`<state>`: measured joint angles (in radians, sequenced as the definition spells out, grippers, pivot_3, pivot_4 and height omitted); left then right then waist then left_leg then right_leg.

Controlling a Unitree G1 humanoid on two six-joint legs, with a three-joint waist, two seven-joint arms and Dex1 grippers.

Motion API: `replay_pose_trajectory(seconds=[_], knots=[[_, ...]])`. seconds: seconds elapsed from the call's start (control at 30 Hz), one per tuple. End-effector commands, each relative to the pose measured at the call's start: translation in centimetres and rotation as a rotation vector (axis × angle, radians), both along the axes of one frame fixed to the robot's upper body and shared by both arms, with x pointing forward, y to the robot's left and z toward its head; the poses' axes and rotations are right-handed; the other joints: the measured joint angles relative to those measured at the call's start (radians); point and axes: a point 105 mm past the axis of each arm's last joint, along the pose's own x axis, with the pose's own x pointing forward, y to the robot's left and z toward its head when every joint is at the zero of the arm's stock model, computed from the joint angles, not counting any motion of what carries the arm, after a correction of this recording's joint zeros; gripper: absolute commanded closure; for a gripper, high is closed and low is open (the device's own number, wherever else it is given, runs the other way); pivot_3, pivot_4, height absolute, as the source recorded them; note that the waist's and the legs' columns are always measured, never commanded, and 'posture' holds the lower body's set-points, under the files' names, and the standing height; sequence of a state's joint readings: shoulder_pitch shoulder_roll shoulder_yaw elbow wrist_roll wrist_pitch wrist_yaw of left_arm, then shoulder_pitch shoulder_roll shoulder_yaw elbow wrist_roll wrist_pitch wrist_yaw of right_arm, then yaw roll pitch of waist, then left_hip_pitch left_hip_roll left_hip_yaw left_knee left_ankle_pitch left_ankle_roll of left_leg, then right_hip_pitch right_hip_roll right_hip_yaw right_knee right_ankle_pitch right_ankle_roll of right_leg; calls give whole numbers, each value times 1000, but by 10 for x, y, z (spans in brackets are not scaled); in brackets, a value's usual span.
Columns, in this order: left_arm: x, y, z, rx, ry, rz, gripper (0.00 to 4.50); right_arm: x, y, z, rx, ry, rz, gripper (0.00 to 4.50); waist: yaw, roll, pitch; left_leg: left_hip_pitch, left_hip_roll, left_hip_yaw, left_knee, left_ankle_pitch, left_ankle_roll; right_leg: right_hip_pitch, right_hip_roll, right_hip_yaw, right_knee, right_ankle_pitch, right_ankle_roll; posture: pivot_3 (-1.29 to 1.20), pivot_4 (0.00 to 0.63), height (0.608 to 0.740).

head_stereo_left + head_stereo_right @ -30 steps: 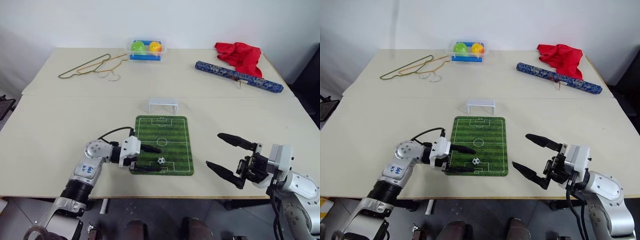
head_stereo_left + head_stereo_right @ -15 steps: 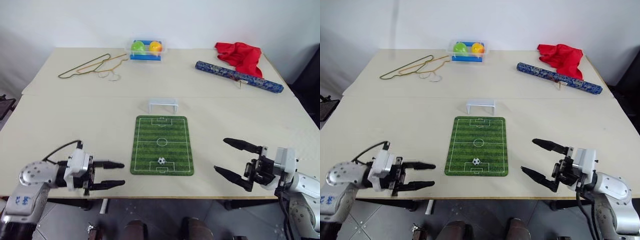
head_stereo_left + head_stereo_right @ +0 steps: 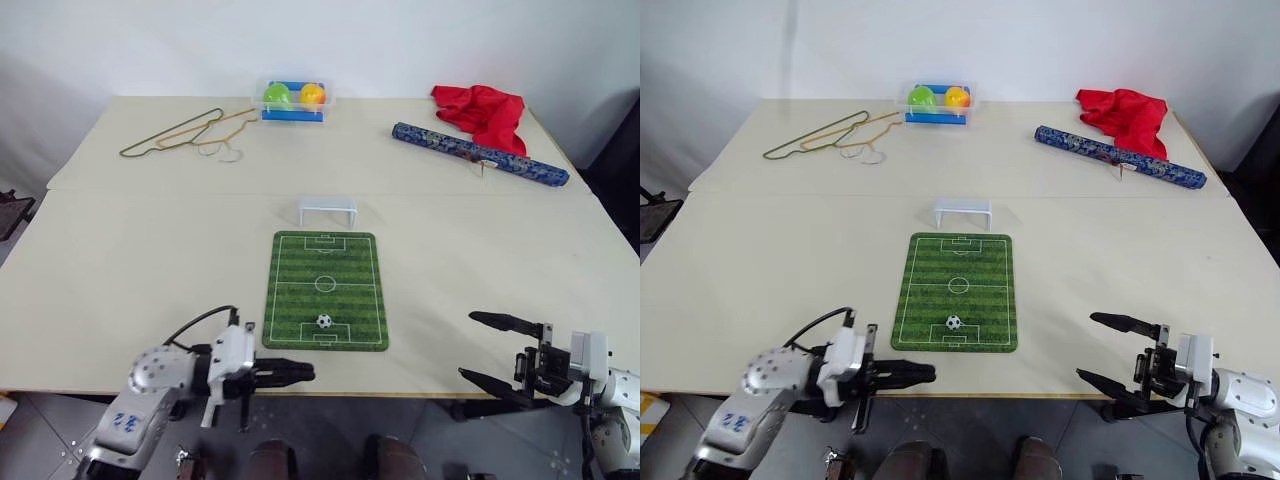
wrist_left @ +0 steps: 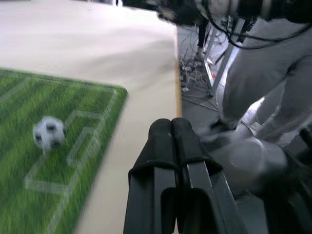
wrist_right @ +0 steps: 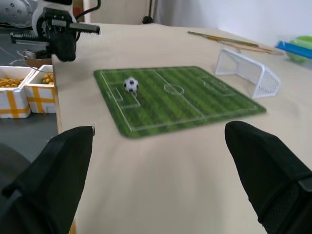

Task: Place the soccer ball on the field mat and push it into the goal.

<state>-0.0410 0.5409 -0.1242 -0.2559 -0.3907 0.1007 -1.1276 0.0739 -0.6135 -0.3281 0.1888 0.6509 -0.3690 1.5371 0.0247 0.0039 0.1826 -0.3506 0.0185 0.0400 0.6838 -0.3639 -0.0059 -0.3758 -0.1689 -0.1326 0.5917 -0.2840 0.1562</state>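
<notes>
Since a second ago our left claw (image 3: 300,372) has left the mat (image 3: 325,290), pressed together at the tabletop's near edge, right claw (image 3: 490,350) spread; the ball (image 3: 324,321) sits near the mat's near end, so an off-centre push could miss the goal (image 3: 327,211).

The soccer ball (image 3: 324,321) lies on the field mat's (image 3: 325,262) near end, the goal (image 3: 327,211) seemingly just beyond.

Silver-grey arms, white wrists, black cable, black-fingered left hand (image 3: 300,372).
</notes>
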Motion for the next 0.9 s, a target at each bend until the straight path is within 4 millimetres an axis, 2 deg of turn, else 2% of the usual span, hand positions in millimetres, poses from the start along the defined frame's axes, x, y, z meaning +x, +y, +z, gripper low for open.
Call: replay_pose_trajectory(seconds=[0.03, 0.17, 0.37, 0.43, 0.5, 0.57, 0.63, 0.77, 0.9], knots=[[13, -5, -4, 23, 3, 29, 4474, -15, -6, -5, -10, -28, 24, 0, 0, 1, 0, 0, 0, 0, 0, 0, 0, 0, 0, 0, 0, 0, 0, 0, 150, 740], [27, -6, -8, 57, -4, 48, 4474, -27, -8, -14, -2, -24, -1, 0, 0, 1, -1, 0, 0, 0, 0, 0, 0, 0, 0, 0, 0, 0, 0, 0, 150, 740], [65, -16, -10, 73, -52, 112, 4474, -42, -10, -28, 27, -28, -51, 0, 1, 1, -1, 0, 0, 0, 0, 0, 0, 1, 0, 0, 0, 0, 1, 0, 150, 740], [81, -24, -2, 15, -65, 152, 4474, -43, -9, -31, 51, -37, -75, 0, 1, 1, -1, 0, 0, 1, 0, 0, 0, 1, 0, 0, -1, 1, 1, 0, 150, 740], [105, -34, 12, -41, -112, 234, 4474, -44, -9, -35, 98, -49, -123, 0, 5, 1, -1, 0, 0, 0, 0, 0, 0, 1, 0, 0, 0, 1, 1, 0, 150, 740], [132, -32, 29, -100, -167, 378, 4474, -42, -8, -37, 154, -62, -190, 0, 5, 1, 0, 0, 0, 0, 1, 1, 0, 1, 0, 0, -1, 1, 1, 0, 150, 740], [145, -22, 41, -152, -197, 466, 4474, -38, -7, -38, 174, -70, -231, 0, 0, 1, -1, 0, -1, 0, 1, 1, 0, 1, 0, 0, -1, 1, 1, 0, 150, 740], [144, -5, 41, -133, -247, 491, 4474, -29, -11, -38, 195, -91, -306, 0, -17, 2, -1, 1, 0, 1, -1, 1, 0, 0, 0, 1, -1, 1, 1, 0, 150, 740], [111, 31, 37, -134, -208, 395, 4474, -9, -20, -28, 237, -146, -388, 0, -29, 2, -1, 1, 0, 1, -1, 1, 0, 0, 0, 1, -1, 1, 1, 0, 150, 740]])
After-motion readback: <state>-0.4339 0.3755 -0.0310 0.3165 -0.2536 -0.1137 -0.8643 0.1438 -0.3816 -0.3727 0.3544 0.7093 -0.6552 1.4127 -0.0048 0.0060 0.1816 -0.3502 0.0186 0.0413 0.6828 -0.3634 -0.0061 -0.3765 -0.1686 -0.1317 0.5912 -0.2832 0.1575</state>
